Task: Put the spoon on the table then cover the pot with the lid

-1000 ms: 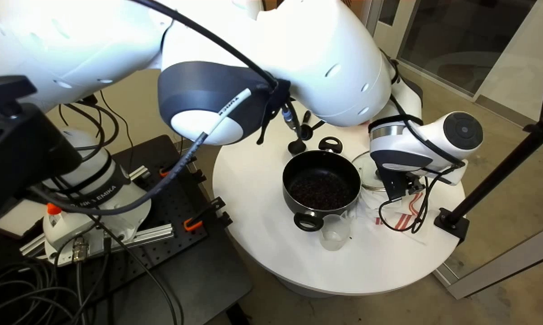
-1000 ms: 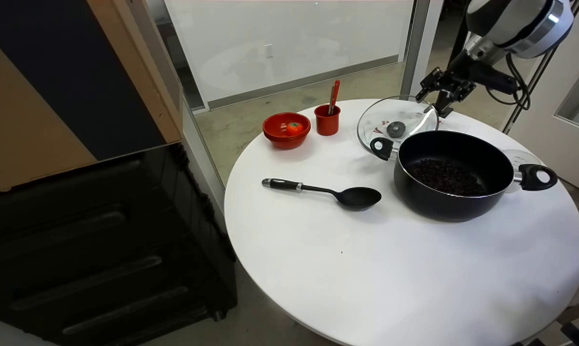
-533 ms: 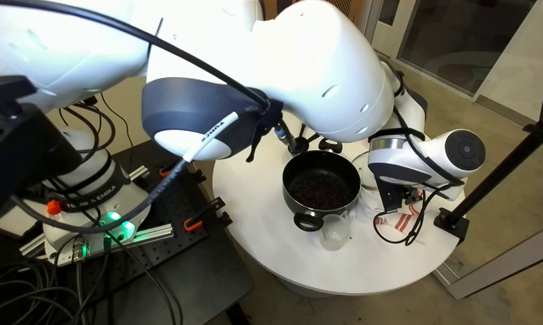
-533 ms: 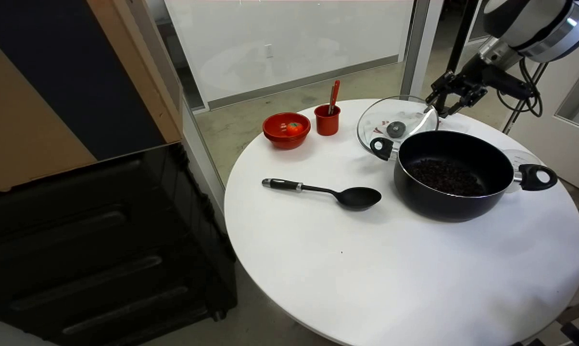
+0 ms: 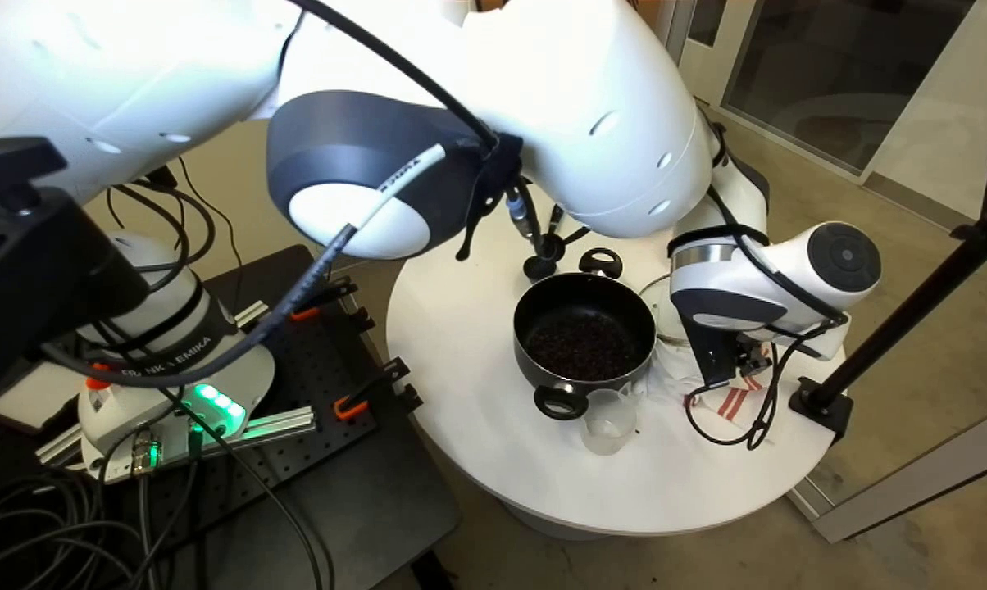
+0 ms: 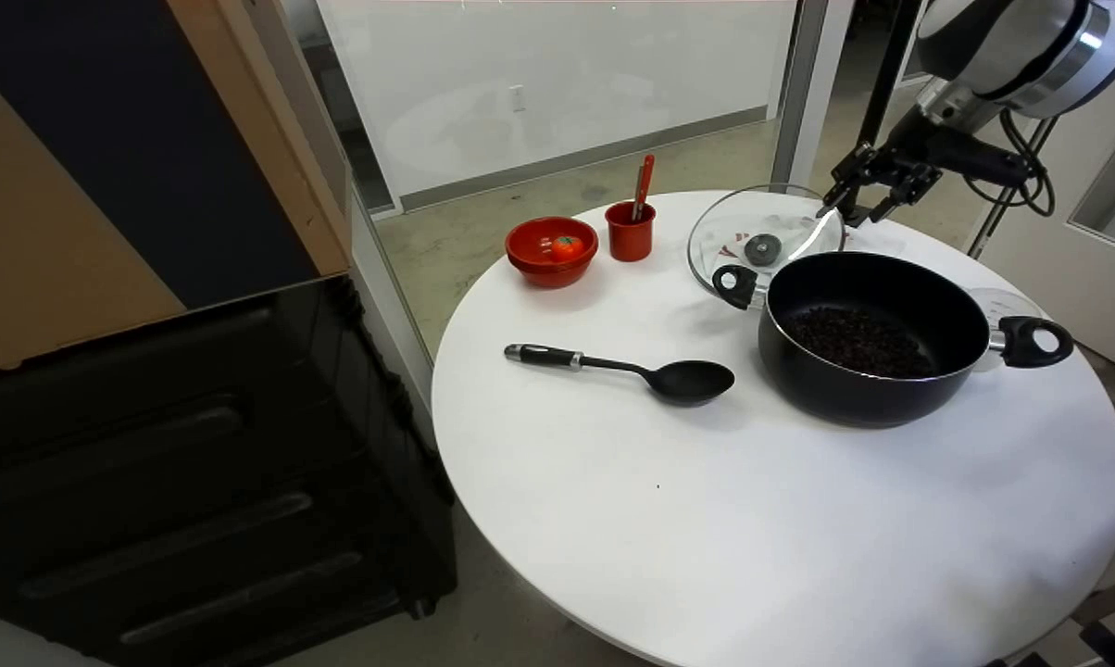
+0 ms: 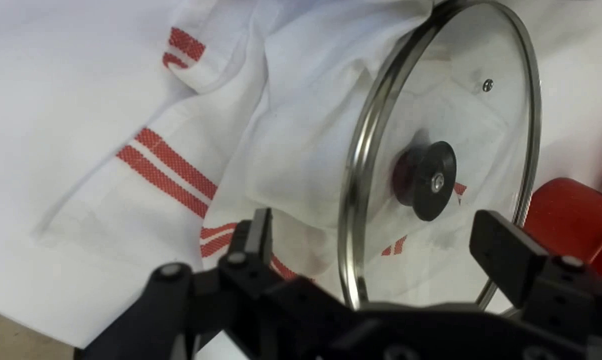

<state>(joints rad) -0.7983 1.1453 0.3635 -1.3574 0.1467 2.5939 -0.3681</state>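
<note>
The black spoon [image 6: 692,382] lies flat on the white table [image 6: 706,528], its bowl pointing toward the pot. Dark small pieces cover the bottom of the black pot [image 6: 845,394], which stands uncovered with its handles out to both sides. Beyond it in that exterior view, the glass lid [image 6: 763,248] leans tilted on a cloth, knob showing. My gripper [image 7: 372,221] is open in the wrist view, with the lid's metal rim [image 7: 352,220] appearing between its spread fingers; nothing is gripped. In an exterior view the gripper [image 6: 856,206] hangs at the lid's edge; contact cannot be made out.
A white cloth with red stripes [image 7: 181,165] lies under and beside the lid. Close to the pot stands a clear plastic cup [image 5: 608,433]. A red bowl [image 6: 544,269] with a toy tomato and a red cup [image 6: 630,239] holding utensils are nearby. A black pole [image 5: 879,315] is clamped to the table edge.
My gripper has shifted slightly right and a little lower in an exterior view, staying open. Green lights have come on at the robot's base. Spoon, pot and lid have not moved.
</note>
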